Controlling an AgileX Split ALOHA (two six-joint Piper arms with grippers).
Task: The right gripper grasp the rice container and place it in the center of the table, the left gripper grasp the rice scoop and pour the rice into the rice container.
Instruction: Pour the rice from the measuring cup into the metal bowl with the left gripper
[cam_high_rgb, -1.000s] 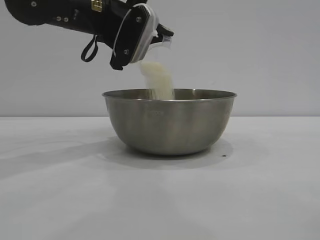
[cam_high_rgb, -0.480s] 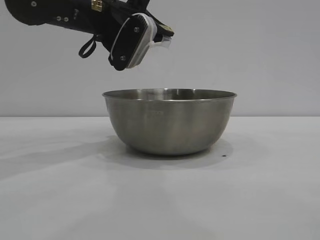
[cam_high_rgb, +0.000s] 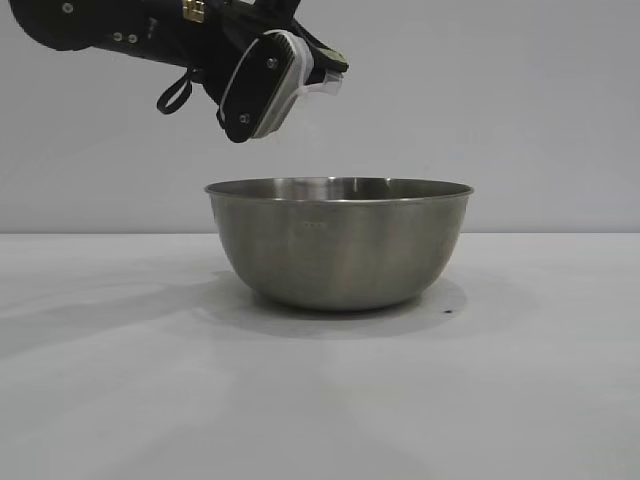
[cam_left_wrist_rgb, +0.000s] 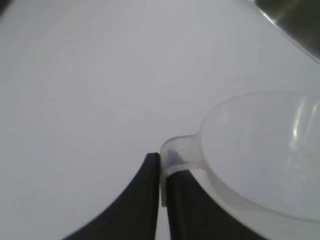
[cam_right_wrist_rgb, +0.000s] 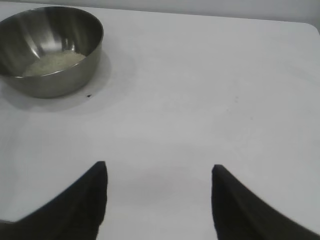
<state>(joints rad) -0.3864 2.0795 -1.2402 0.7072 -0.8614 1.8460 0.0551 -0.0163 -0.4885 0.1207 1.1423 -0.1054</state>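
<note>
Exterior view: the rice container (cam_high_rgb: 340, 245) stands upright on the table (cam_high_rgb: 320, 400), at about the middle of the view. The left gripper (cam_high_rgb: 322, 80) hangs above the container's left rim, apart from it, pointing roughly level toward the right. A translucent edge of the rice scoop (cam_high_rgb: 325, 88) protrudes at the gripper's tip. No grains are falling between scoop and container. The right arm is outside this view.

Left wrist view: the two dark fingers (cam_left_wrist_rgb: 142, 200) of the left gripper (cam_left_wrist_rgb: 163, 175) are pressed together on the thin handle tab of the rice scoop (cam_left_wrist_rgb: 265, 155), with only the tab between them. The scoop's translucent bowl extends away from the fingertips and shows no grains inside. The white table (cam_left_wrist_rgb: 90, 90) lies behind it, and a corner of the rice container (cam_left_wrist_rgb: 295, 17) enters at the frame edge.

Right wrist view: the right gripper (cam_right_wrist_rgb: 159, 172) is parked above bare table (cam_right_wrist_rgb: 200, 100), well apart from the container. Its fingers (cam_right_wrist_rgb: 90, 200) stand wide apart with nothing between them. The rice container (cam_right_wrist_rgb: 50, 52) sits farther off, and a low heap of rice (cam_right_wrist_rgb: 52, 62) rests on its floor
</note>
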